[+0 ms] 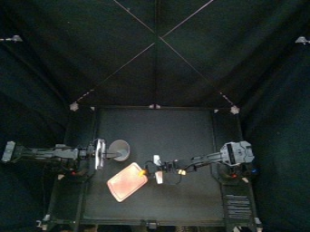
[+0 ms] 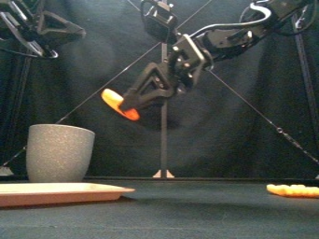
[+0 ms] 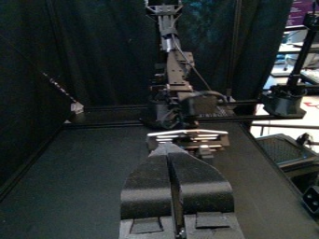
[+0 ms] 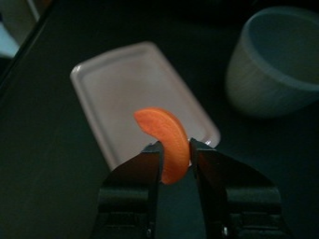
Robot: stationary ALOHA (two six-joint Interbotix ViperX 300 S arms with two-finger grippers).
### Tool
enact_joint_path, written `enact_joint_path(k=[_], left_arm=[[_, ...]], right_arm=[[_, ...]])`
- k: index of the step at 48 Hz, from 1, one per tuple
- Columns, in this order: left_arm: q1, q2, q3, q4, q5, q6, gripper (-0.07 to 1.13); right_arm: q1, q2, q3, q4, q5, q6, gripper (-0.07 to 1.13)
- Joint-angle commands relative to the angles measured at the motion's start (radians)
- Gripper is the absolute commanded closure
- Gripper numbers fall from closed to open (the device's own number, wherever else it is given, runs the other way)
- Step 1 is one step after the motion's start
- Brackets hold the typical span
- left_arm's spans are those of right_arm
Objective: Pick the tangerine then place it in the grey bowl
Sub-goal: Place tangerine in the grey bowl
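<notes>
The pick looks done and the carry is in hand: the right arm's fingers (image 4: 134, 185) are pinched narrowly on the tangerine (image 2: 119, 104), a curved orange segment gripped at one end, the rest sticking out beyond the tips. It hangs in the air well above the worktop (image 1: 169, 127), higher than the rim of the grey cup (image 2: 60, 152) and off to that cup's right in the front view. From the right wrist the pink tray (image 4: 131, 89) lies beyond the segment and the cup's open mouth is to one side of it, so the tangerine is not yet over the cup. The left arm's fingers (image 3: 152, 182) rest closed together with nothing between them, low at the left side near the cup. A small yellow toy (image 2: 293, 189) lies on the worktop at the far right of the front view, away from the action. The next move, as I judge it, calls for swinging the segment across until it sits squarely over the cup's mouth, lowering it enough that it cannot bounce off the rim, and only then spreading the fingers.
</notes>
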Motion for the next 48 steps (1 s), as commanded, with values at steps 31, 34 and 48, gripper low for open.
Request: enact_joint_path(k=[31,34,48], left_arm=[[0.002,0.0,-0.023,0.011,-0.011,0.002,1.0],[0.002,0.0,-0.023,0.009,-0.011,0.002,1.0],[0.002,0.0,-0.018,0.011,-0.011,0.002,1.0]], right_arm=[[-0.179,0.181,-0.276,0.046,-0.288,0.003,0.52],[-0.187,0.195,-0.299,0.052,-0.288,0.003,0.52],[-0.193,0.215,-0.342,0.055,-0.295,0.005,0.43]])
